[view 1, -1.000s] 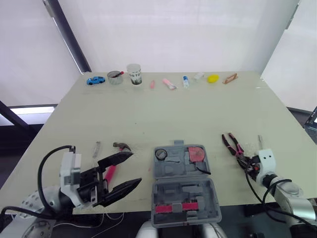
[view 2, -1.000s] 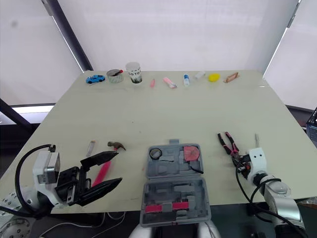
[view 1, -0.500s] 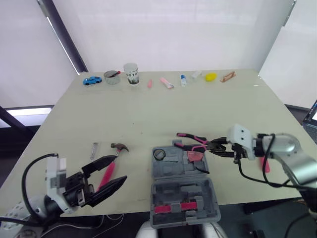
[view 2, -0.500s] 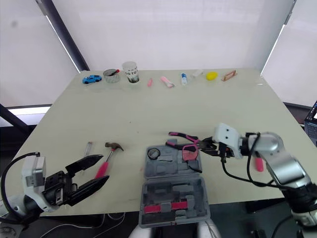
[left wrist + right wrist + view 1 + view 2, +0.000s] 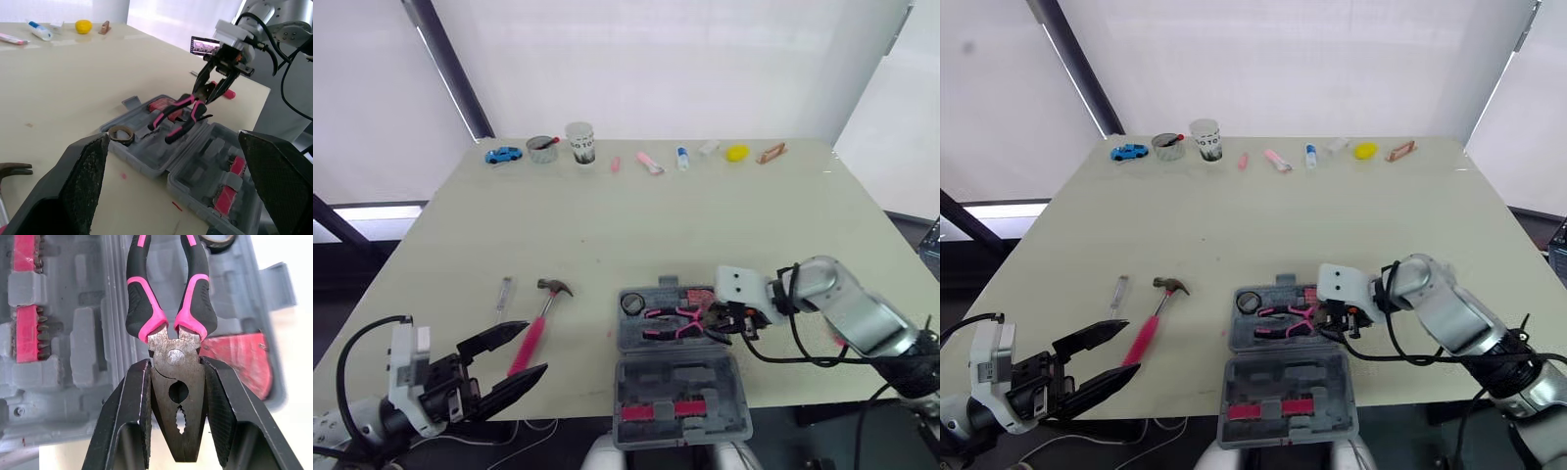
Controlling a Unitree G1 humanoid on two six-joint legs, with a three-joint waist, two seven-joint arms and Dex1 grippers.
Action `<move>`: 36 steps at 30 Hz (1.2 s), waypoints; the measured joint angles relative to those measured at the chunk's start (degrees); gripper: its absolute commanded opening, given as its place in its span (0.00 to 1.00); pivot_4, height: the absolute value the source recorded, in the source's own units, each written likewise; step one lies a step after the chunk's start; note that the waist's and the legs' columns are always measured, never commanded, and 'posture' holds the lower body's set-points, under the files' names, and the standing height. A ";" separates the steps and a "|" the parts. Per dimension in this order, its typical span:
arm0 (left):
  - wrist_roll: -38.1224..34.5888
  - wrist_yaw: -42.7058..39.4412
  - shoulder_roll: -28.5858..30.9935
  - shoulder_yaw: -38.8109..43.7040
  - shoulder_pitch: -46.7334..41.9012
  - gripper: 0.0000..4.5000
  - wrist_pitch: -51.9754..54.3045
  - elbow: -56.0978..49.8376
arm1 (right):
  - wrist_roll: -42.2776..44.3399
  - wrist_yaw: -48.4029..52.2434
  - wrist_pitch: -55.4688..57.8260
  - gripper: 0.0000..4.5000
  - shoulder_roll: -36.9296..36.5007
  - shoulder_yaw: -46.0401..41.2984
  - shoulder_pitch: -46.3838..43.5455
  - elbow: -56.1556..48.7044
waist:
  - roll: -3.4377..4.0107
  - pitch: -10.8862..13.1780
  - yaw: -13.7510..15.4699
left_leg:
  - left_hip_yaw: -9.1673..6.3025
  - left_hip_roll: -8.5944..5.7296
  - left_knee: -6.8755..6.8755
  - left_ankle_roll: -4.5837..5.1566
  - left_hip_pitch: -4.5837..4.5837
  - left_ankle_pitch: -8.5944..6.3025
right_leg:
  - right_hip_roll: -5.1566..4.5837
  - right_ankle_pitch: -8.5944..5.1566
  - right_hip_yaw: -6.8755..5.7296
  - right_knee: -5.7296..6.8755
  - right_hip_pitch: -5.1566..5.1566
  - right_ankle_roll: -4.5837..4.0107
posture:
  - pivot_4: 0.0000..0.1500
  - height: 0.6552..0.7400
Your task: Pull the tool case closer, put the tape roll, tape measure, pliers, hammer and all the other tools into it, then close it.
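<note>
Pliers (image 5: 674, 321) gripped by the right end effector (image 5: 176, 369). The right wrist view shows its fingers (image 5: 134, 406) clamped on the steel head. Long axis runs across the open tool case (image 5: 651, 382), at the worktop's (image 5: 636, 225) near edge, with the pink handles pointing to the robot's left — over the far half, beside the tape roll (image 5: 630, 305). Left wrist view shows the handles angled down toward the tray — contact cannot be told. Left end effector (image 5: 530, 350) is spread wide and empty, near the hammer (image 5: 536, 321).
</note>
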 measured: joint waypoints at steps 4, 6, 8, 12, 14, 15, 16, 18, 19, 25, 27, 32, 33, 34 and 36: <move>0.28 0.04 0.17 -0.02 -0.22 1.00 0.00 0.00 | -2.02 -0.31 1.61 0.22 2.07 2.85 -1.71 0.47 | 0.00 0.00 -0.04 | -0.01 0.00 0.01 0.00 -0.01 0.00 | -0.02 0.01 -0.03 0.01 0.00 0.00 | 1.00 1.00; 0.41 0.05 0.25 -0.01 -0.44 1.00 0.00 0.00 | -2.76 -0.76 1.74 0.22 3.48 3.71 -2.43 1.21 | -0.01 0.00 -0.12 | -0.01 0.00 0.02 0.00 0.04 0.00 | -0.01 0.01 -0.03 0.05 0.01 0.00 | 1.00 1.00; 0.46 0.04 0.31 -0.02 -0.41 1.00 0.01 0.00 | -3.61 -1.41 2.11 0.22 5.58 4.83 -3.17 2.84 | -0.02 -0.01 -0.28 | -0.01 0.01 0.02 0.00 0.05 0.00 | 0.01 0.01 -0.03 0.09 0.01 0.00 | 1.00 1.00; 0.56 0.05 0.37 -0.03 -0.37 1.00 0.02 0.00 | -5.10 -2.36 2.61 0.22 9.02 6.88 -4.62 5.01 | -0.01 0.00 -0.19 | -0.04 0.01 0.02 -0.01 0.03 0.00 | 0.00 0.01 -0.06 0.09 0.00 -0.01 | 1.00 1.00; 0.58 0.05 0.37 -0.02 -0.28 1.00 0.02 -0.01 | -5.51 -2.38 2.71 0.22 9.35 7.12 -4.77 5.16 | -0.01 0.00 -0.12 | -0.04 0.00 0.02 0.00 0.01 0.00 | -0.02 0.01 -0.06 0.07 0.00 0.00 | 1.00 1.00; 0.63 0.05 0.36 -0.03 -0.04 1.00 0.01 -0.01 | -5.76 -2.37 3.01 0.22 9.76 7.28 -4.85 5.46 | -0.03 -0.01 -0.14 | -0.05 0.00 0.02 -0.01 0.01 0.00 | -0.03 0.01 -0.06 0.06 0.01 0.00 | 1.00 1.00; 0.71 0.06 0.35 -0.03 0.04 1.00 0.01 -0.01 | -5.88 -2.37 3.31 0.22 10.17 7.34 -4.88 5.78 | -0.04 -0.02 -0.15 | -0.05 0.00 0.02 -0.01 0.01 0.00 | -0.03 0.01 -0.07 0.06 0.00 0.00 | 1.00 1.00; 0.91 0.11 0.33 -0.03 0.06 1.00 0.00 -0.08 | -6.17 -2.41 3.69 0.22 10.87 7.53 -4.91 6.42 | -0.04 -0.02 -0.38 | -0.04 0.01 0.02 0.00 0.05 0.00 | -0.01 0.01 -0.07 0.09 0.00 -0.01 | 1.00 1.00; 0.96 0.12 0.27 -0.03 0.13 1.00 -0.04 -0.15 | -6.40 -2.41 3.68 0.22 11.23 7.59 -4.91 6.66 | -0.04 -0.02 -0.50 | -0.04 0.03 0.01 0.00 0.07 0.00 | 0.01 0.01 -0.07 0.11 0.00 -0.01 | 1.00 1.00; 1.06 0.25 -0.53 -0.13 0.42 1.00 -0.52 -0.21 | -5.99 -1.10 3.45 0.65 11.83 7.93 -4.20 7.15 | -0.04 -0.02 -1.06 | -0.09 0.04 0.02 -0.01 0.05 0.01 | 0.01 0.00 -0.14 0.13 0.01 -0.03 | 1.00 1.00; 1.06 0.40 -0.72 -0.17 0.55 1.00 -0.52 -0.21 | -5.87 -1.56 1.99 0.87 12.13 7.78 -3.65 7.83 | -0.03 -0.01 -1.12 | -0.08 0.03 0.02 -0.01 0.04 0.01 | -0.02 0.00 -0.13 0.11 0.01 -0.03 | 1.00 1.00; 1.09 0.92 -0.93 -0.72 0.20 1.00 -0.52 -0.40 | -2.67 -2.51 -3.72 1.00 12.98 1.82 -2.13 9.85 | -0.06 -0.02 -1.08 | -0.09 0.00 0.02 -0.01 0.03 0.01 | -0.03 0.00 -0.15 0.11 0.03 -0.02 | 1.00 1.00; 1.12 1.00 -0.93 -0.75 0.09 1.00 -0.52 -0.46 | -1.35 -2.54 -5.40 1.00 13.59 -0.26 -1.39 10.57 | -0.06 -0.02 -1.08 | -0.10 0.00 0.02 -0.01 0.03 0.01 | -0.02 0.00 -0.15 0.10 0.04 -0.02 | 1.00 1.00; 1.17 1.09 -0.93 -0.84 -0.02 1.00 -0.52 -0.47 | 0.64 -2.77 -6.82 1.00 14.83 -2.93 -0.25 11.60 | -0.07 -0.02 -1.11 | -0.09 0.00 0.02 -0.01 0.04 0.01 | -0.01 0.01 -0.15 0.11 0.04 0.00 | 1.00 1.00; 1.34 1.29 -0.94 -1.16 -0.37 1.00 -0.54 -0.48 | 3.61 -3.27 -8.38 0.88 17.15 -6.52 1.54 13.28 | -0.06 -0.02 -1.14 | -0.10 0.01 0.01 -0.01 0.04 0.01 | 0.00 0.03 -0.14 0.13 0.04 0.03 | 1.00 1.00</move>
